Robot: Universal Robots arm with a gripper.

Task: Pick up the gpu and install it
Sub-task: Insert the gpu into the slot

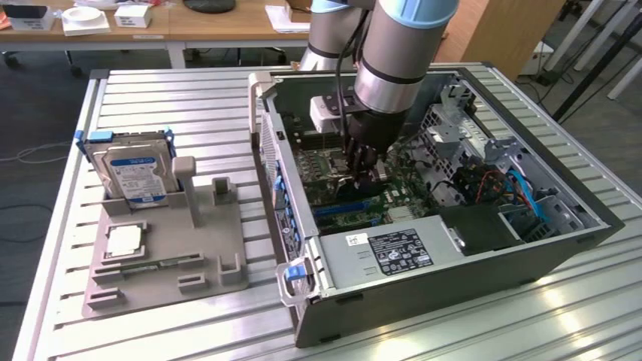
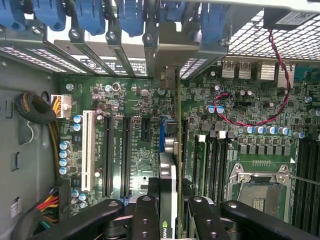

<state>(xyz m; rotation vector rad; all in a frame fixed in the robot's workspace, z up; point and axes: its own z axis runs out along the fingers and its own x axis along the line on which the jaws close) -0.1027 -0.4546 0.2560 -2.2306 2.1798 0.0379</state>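
over green motherboard [image 2: 125, 95], black pincer [image 2: 170, 212] clamps thin flat dark gpu [image 2: 167, 167], edge-on.

Ribbed metal table [image 1: 171, 98], pale and brushed. Lower left, a matt grey plastic holder [image 1: 216, 252]. Computer case [image 1: 452, 292]: dark painted metal, satin sheen. Glossy green motherboard [image 2: 125, 97]; matt black gripper [image 2: 170, 216] on the gpu [image 2: 167, 167], its bracket dull metal.

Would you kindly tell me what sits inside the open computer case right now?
The claw holds the gpu edge-on over the green motherboard; a power supply fills one end. The board directly beneath the card is hidden.
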